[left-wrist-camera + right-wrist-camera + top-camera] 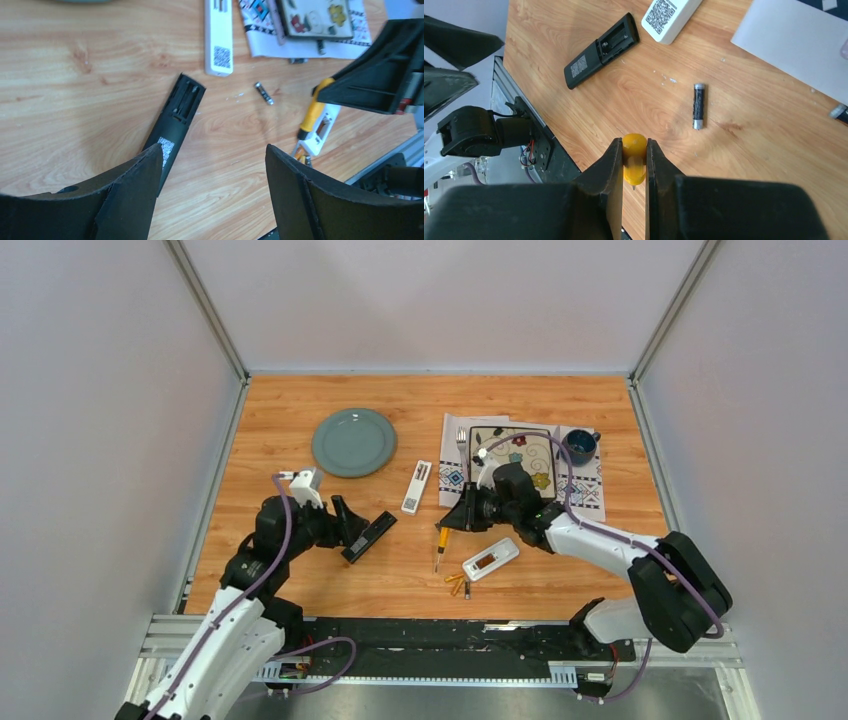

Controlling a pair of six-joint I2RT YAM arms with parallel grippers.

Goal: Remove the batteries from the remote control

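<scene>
Battery (pixel 698 106), dark grey, lies loose on the worktop (pixel 749 150), ahead and right of the right pincer (pixel 634 145), long axis roughly along its fingers (pixel 609 165); that nearer pincer is pinching a yellow screwdriver handle (pixel 634 167); left pincer (pixel 215 162), spread, hovers by the open black remote (pixel 175 117).

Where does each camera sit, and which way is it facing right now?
Top external: above and behind the bases, looking down on the table; the left arm and right arm show.
Left wrist: on the left arm, looking down past the open left hand at the black remote.
Right wrist: looking down past the right hand, shut on the screwdriver, at the dark battery.
Shared: both wrist views show the black remote and dark battery.
</scene>
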